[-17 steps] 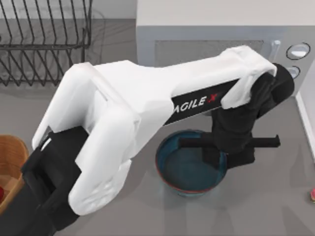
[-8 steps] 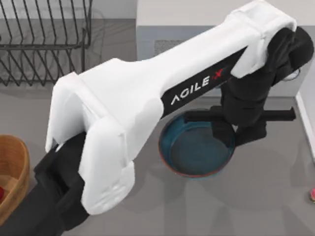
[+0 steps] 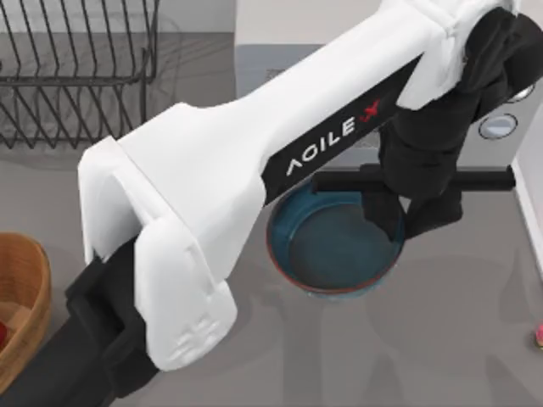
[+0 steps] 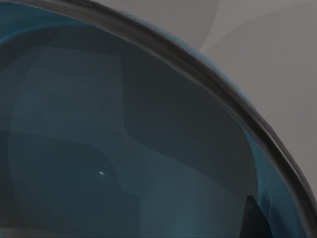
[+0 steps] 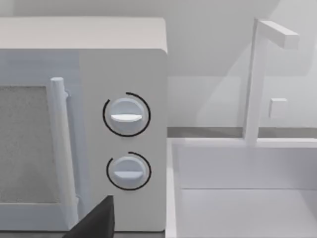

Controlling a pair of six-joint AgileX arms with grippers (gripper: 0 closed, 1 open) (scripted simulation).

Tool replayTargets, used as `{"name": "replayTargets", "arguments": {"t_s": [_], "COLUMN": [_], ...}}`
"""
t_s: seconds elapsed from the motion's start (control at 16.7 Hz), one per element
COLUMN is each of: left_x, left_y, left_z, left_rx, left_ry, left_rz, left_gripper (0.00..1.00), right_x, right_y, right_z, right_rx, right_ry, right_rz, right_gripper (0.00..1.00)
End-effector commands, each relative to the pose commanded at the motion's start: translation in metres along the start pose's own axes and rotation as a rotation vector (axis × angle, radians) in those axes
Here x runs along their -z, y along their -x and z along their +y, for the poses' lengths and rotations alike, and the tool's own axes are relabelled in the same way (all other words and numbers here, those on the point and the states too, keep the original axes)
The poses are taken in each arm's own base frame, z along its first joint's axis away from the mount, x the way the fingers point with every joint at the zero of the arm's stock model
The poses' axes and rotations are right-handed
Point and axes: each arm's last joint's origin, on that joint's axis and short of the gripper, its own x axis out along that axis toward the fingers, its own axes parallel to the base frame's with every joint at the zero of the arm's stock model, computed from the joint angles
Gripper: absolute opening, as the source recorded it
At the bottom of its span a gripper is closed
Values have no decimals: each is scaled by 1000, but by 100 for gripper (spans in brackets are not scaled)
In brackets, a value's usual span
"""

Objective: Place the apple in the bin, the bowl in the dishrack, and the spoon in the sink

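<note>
The left arm's white casing covers the table's middle and leaves the near-left rim of the bowl [image 3: 335, 254] visible. The left gripper [image 3: 407, 225] overlaps the bowl's right rim, its finger state unreadable. The bin [image 3: 25, 297], the apple [image 3: 2, 332] (a red sliver) and the spoon [image 3: 538, 337] are cut by the frame edges; the dishrack [image 3: 76, 76] runs off the top.

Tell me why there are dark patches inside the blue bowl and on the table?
Top view: the left arm hangs over the bowl and casts soft grey shadows on the table. Left wrist view: stepped dark shadow shapes lie across the bowl's teal inside, with one tiny bright glint. Right wrist view: evenly lit microwave and sink.
</note>
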Motion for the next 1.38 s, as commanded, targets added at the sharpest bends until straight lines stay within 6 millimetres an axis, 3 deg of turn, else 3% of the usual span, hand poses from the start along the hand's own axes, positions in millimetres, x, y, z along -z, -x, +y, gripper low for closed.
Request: {"name": "replayTargets", "arguments": {"t_s": [0.24,0.42,0.6,0.84,0.96,1.14,1.38], "left_x": [-4,-24,-47,-61,-52,-20,39], "left_y": [9,36,74,117,136,161,181], "left_z": [8,41,104,210,265,335,393], "left_rx": [18,76,153,248,279,288,207], "left_ry": [7,42,102,181,209,218,159], "left_rz": [-10,-66,-173,-404,-559,-831,-1191], "left_gripper": [0,0,0,0,0,0,0], "right_x": [0,0,0,0,0,0,0], "right_y": [0,0,0,0,0,0,0], "right_z": [0,0,0,0,0,0,0], "right_rx": [0,0,0,0,0,0,0], "right_ry": [0,0,0,0,0,0,0], "right_rz": [0,0,0,0,0,0,0], "right_gripper": [100,100,100,100,100,100,100]}}
